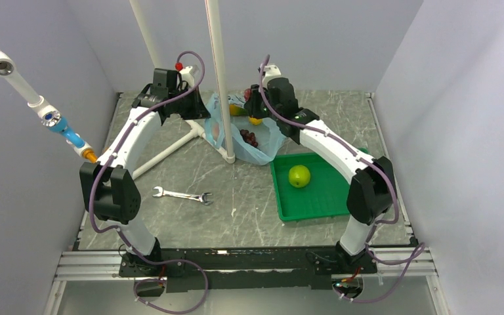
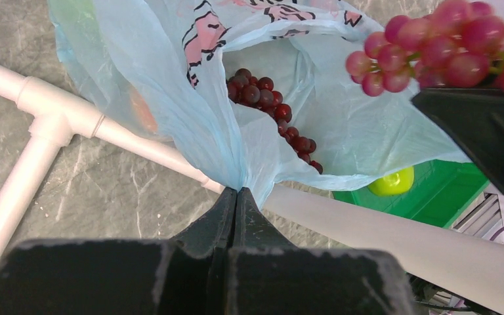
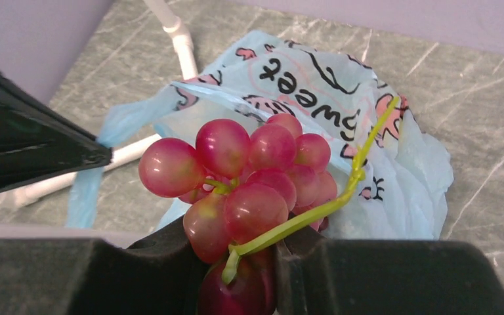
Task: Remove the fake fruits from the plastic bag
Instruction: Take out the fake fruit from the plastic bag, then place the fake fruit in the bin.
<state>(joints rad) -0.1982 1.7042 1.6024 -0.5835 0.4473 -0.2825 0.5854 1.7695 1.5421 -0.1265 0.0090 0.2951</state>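
Observation:
The light-blue plastic bag [image 1: 262, 147] lies at the table's back centre, its mouth open. My left gripper [image 2: 236, 191] is shut on a fold of the bag's edge [image 2: 190, 125] and shows in the top view [image 1: 199, 110] left of the bag. A dark purple-red grape bunch [image 2: 270, 110] lies inside the bag. My right gripper [image 3: 236, 246] is shut on a pink-red grape bunch [image 3: 246, 180] and holds it above the bag [image 3: 367, 151]; this bunch also shows in the left wrist view [image 2: 436, 49]. A green apple [image 1: 299, 176] sits in the green tray [image 1: 321, 203]. A yellow fruit [image 1: 255, 121] shows under the right gripper [image 1: 252, 104].
A white pipe frame [image 1: 170, 149] lies on the table left of the bag, and its upright pole [image 1: 220, 79] stands just in front of the bag. A metal wrench [image 1: 182, 195] lies in front of the left arm. Grey walls close in both sides.

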